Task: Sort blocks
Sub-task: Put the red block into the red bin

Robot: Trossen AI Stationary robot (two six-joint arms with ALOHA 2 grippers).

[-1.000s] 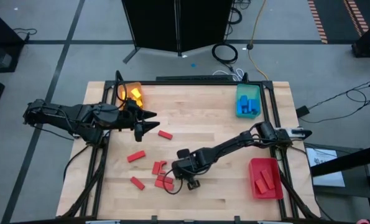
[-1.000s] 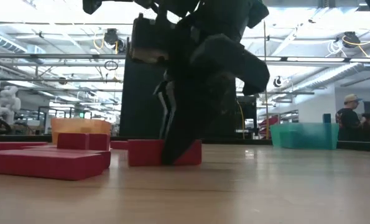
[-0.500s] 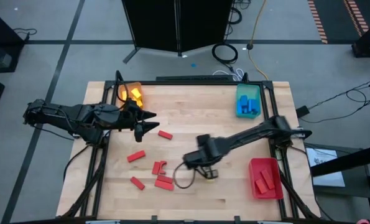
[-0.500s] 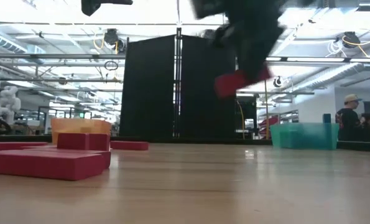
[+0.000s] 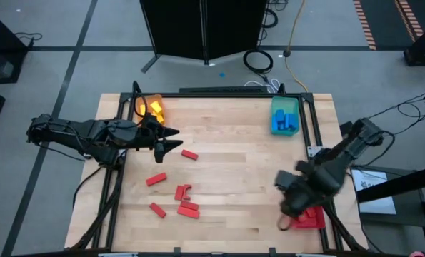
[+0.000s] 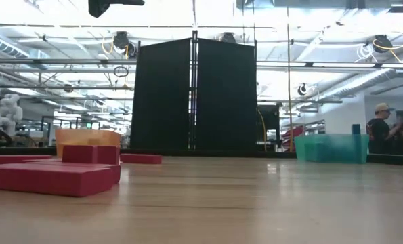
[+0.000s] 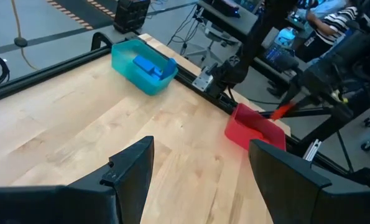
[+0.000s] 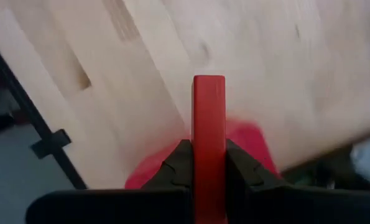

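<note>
Blocks: one flat red rectangular brick is pinched upright between the right gripper's closed fingers, above the red plastic tray at the wooden table's right edge. Six loose red bricks lie left of centre. Left gripper hovers near the orange tray, fingers spread wide, empty

The right arm reached over the table's right edge, its right gripper clamped on a red block standing edge-up between the fingers. The left arm lay stretched along the table's left side, its left gripper hovering with fingers spread apart.
</note>
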